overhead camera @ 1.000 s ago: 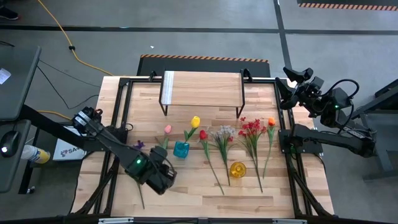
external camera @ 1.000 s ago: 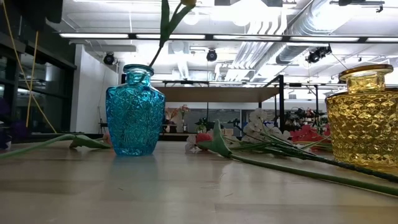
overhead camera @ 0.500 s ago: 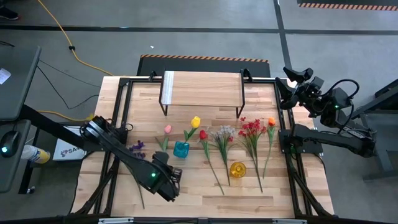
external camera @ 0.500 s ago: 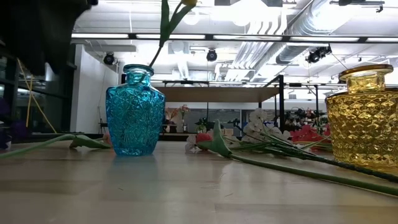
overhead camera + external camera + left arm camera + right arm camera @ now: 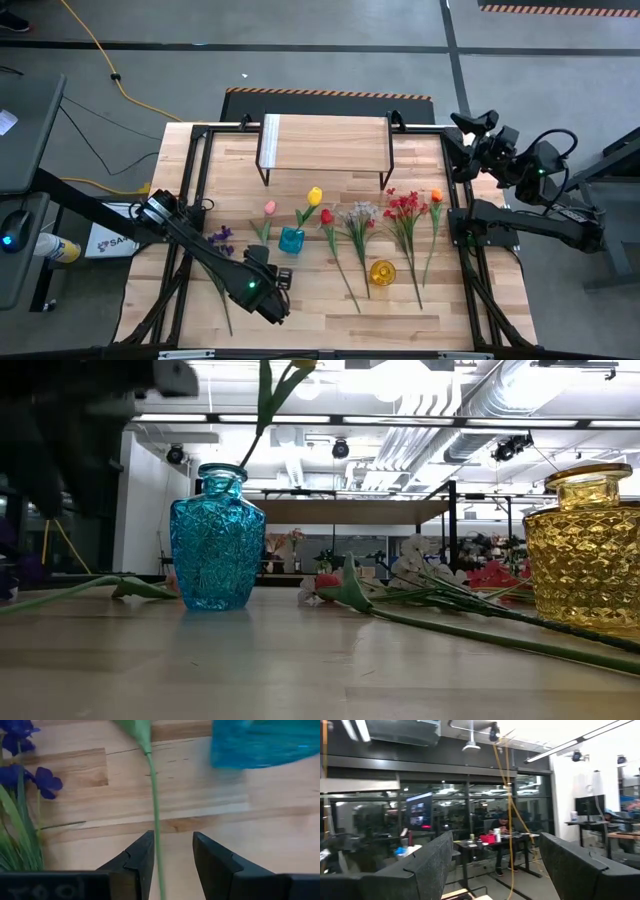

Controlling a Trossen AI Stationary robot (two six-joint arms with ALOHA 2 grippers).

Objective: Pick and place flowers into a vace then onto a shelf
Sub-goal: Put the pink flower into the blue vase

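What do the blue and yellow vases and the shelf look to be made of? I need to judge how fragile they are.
The blue vase and yellow vase look like tinted glass or clear plastic: see-through, glossy, with a cut diamond pattern. Which of the two is unclear. The shelf looks like pale matte wood with visible grain, on thin black legs, probably metal.

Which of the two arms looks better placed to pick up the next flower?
Probably the left. The left gripper hangs low over the table with open fingers on either side of a green stem near the blue vase. The right gripper is raised beside the table edge, facing the room.
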